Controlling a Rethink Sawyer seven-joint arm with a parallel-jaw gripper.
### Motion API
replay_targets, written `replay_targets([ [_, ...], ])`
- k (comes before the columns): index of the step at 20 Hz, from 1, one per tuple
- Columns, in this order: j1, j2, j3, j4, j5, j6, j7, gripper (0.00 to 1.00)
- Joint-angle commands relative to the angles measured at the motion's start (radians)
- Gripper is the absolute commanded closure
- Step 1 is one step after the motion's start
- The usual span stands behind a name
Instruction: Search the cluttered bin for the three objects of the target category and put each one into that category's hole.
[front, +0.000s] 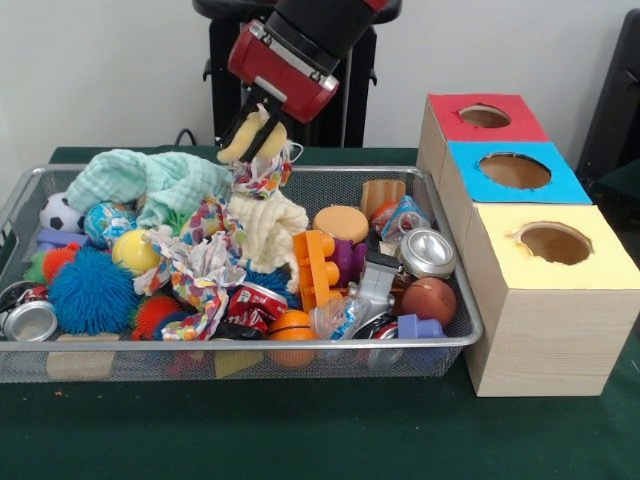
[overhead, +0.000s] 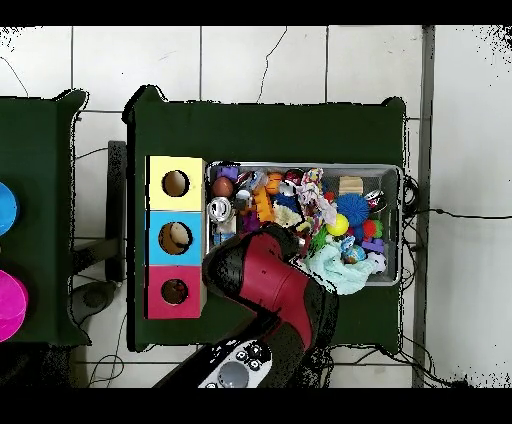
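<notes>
My gripper (front: 256, 138) is shut on a pale yellowish plush animal (front: 241, 147) and holds it above the far edge of the wire mesh bin (front: 100, 346). A scrap of colourful patterned cloth (front: 263, 178) hangs just under the plush; I cannot tell if it is caught. The red-surround hole (front: 485, 115) is at the far end of the wood box, to the right of the gripper. In the overhead view the arm (overhead: 270, 285) hides the gripper, and the red hole (overhead: 174, 291) lies left of it. No teddy bear or tiger shows in the bin.
The bin (overhead: 398, 200) holds a teal cloth (front: 150, 180), a blue spiky ball (front: 92, 290), cans (front: 428, 252), an orange ball (front: 292, 325) and plastic bricks (front: 315, 265). The blue hole (front: 514, 170) and the yellow hole (front: 553, 242) lie nearer the camera. Something tan shows inside the blue hole (overhead: 178, 237).
</notes>
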Motion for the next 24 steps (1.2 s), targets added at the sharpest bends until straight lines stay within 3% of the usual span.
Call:
replay_targets([
  [1, -0.010, -0.066, 0.116, 0.098, 0.093, 0.182, 0.313, 1.00],
  [4, 0.012, -0.106, 0.118, 0.098, 0.085, 0.184, 0.303, 1.00],
  [7, -0.017, -0.170, 0.190, 0.125, 0.077, 0.141, 0.267, 1.00],
  [12, -0.022, -0.209, 0.253, 0.125, 0.078, 0.114, 0.257, 1.00],
  [18, -0.028, -0.235, 0.348, 0.172, 0.144, 0.074, 0.323, 1.00],
  [24, 0.021, -0.227, 0.342, 0.208, 0.223, 0.077, 0.409, 1.00],
])
